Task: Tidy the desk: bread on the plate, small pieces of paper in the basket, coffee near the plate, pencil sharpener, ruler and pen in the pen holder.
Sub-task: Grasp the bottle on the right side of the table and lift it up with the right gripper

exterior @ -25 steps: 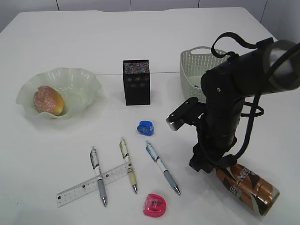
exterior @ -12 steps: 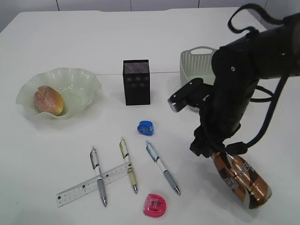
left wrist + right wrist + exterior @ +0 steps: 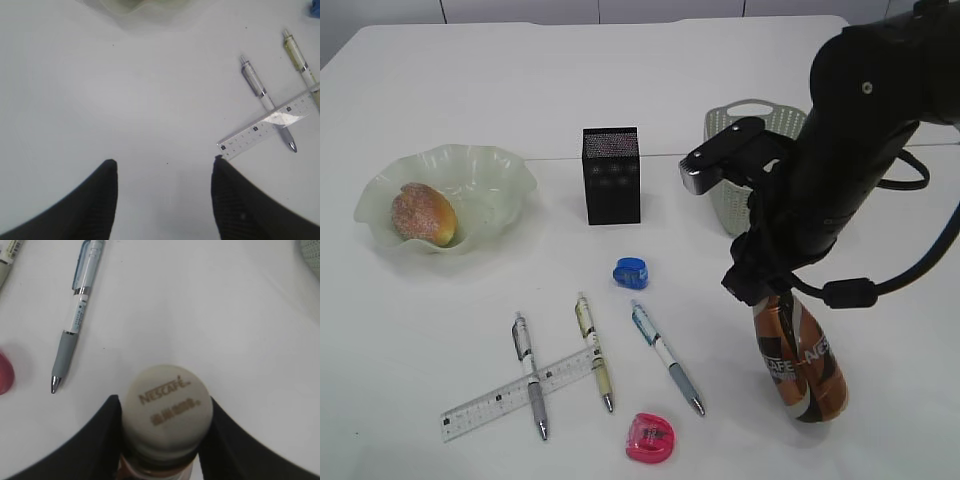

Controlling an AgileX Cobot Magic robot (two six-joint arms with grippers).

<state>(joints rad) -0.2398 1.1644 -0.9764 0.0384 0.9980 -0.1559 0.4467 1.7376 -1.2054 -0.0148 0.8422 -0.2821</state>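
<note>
My right gripper (image 3: 762,292) is shut on the white cap of the coffee (image 3: 798,362), a copper-brown bottle that hangs nearly upright at the right front. In the right wrist view the cap (image 3: 167,407) fills the right gripper (image 3: 162,400). The bread (image 3: 423,214) lies on the green plate (image 3: 505,175). The black pen holder (image 3: 611,175) and the basket (image 3: 728,135) stand behind. A blue pencil sharpener (image 3: 631,271), three pens (image 3: 593,350) and the ruler (image 3: 490,405) lie in front. My left gripper (image 3: 164,162) is open over bare table beside the ruler (image 3: 270,127).
A pink sharpener (image 3: 650,438) lies near the front edge. One pen (image 3: 79,315) lies left of the bottle in the right wrist view. The right arm's bulk partly hides the basket. White table stretches between the plate and the pens.
The right arm has risen and moved back, swinging the bottle from lying on its side to nearly upright. The left gripper and the other things have not moved.
</note>
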